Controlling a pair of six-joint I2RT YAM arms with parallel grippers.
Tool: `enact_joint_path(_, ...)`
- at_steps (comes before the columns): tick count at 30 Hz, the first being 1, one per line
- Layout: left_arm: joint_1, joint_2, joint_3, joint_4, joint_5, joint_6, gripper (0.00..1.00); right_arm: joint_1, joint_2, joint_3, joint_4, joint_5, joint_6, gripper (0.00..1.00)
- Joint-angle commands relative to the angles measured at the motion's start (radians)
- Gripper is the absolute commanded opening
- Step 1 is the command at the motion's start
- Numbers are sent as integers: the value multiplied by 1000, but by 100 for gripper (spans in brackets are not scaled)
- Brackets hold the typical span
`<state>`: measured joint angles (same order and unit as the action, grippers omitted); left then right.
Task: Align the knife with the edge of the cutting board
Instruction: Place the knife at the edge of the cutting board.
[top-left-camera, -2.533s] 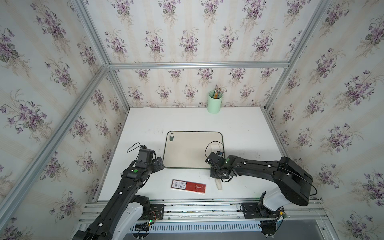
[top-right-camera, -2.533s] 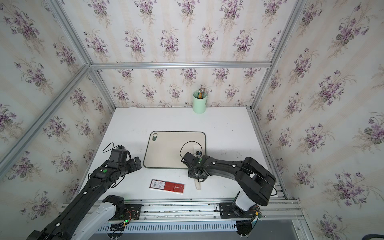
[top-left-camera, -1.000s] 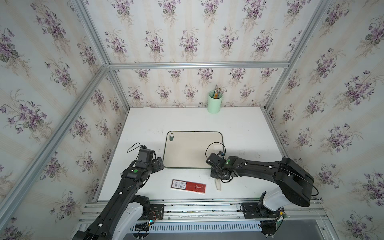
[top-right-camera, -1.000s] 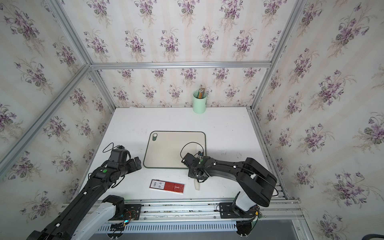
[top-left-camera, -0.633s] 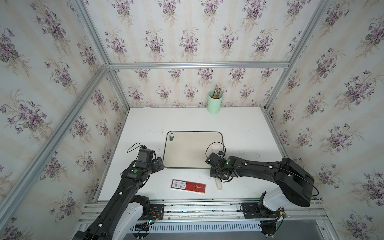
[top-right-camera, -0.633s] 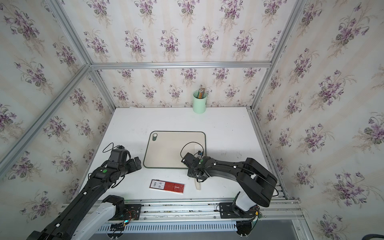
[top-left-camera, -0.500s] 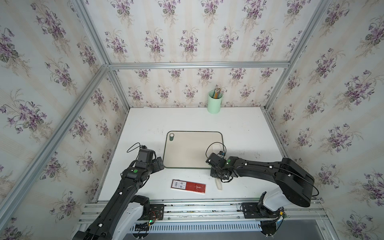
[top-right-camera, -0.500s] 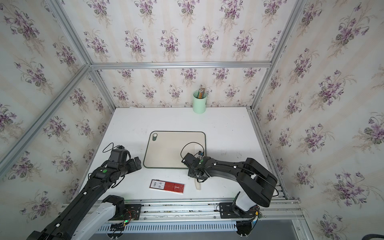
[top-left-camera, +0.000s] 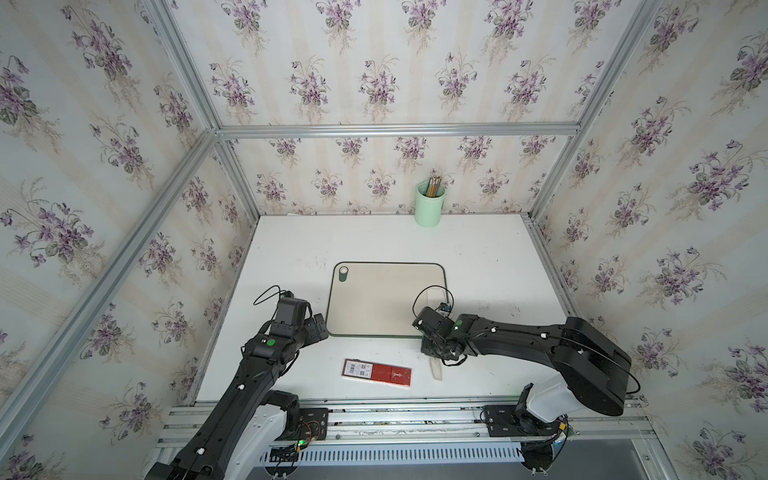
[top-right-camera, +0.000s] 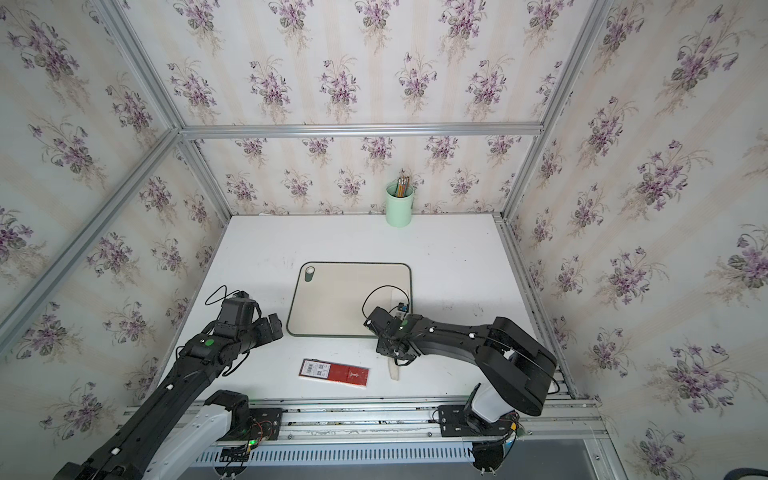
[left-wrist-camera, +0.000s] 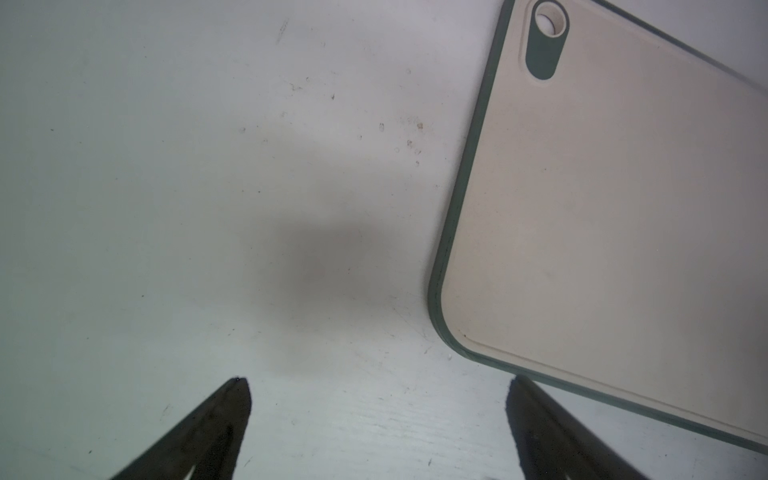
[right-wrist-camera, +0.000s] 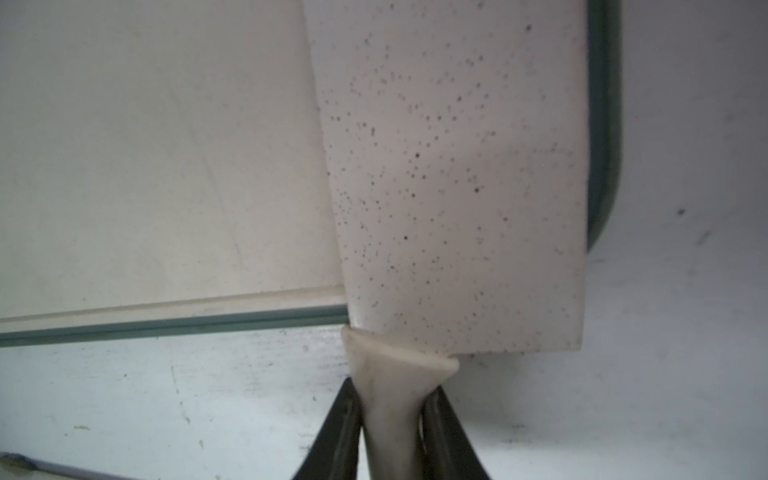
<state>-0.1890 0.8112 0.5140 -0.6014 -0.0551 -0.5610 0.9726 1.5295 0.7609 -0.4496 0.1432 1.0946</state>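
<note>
Against the back wall (top-left-camera: 332, 187), green cup (top-left-camera: 429, 210) holds pencils (top-left-camera: 434, 185)

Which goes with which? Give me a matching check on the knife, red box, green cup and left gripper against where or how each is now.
1 knife
2 red box
3 green cup
4 left gripper

A open, holding nothing
B at the far edge of the table
C blade on the cutting board, handle clamped in the right gripper
D flat on the table, nearer the front than the board

Pairs: 1-C, 2-D, 3-B, 4-A
</note>
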Motion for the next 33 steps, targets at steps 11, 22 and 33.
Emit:
enact_joint_path(11, 0, -3, 0, 7, -5, -4, 99, 0, -2, 1, -36, 37, 30, 23)
enact_joint_path(22, 1, -2, 1, 6, -2, -4, 99, 0, 1, -1, -27, 30, 31, 35)
enact_joint_path(33, 0, 0, 1, 6, -2, -4, 99, 0, -6, -3, -25, 27, 34, 38)
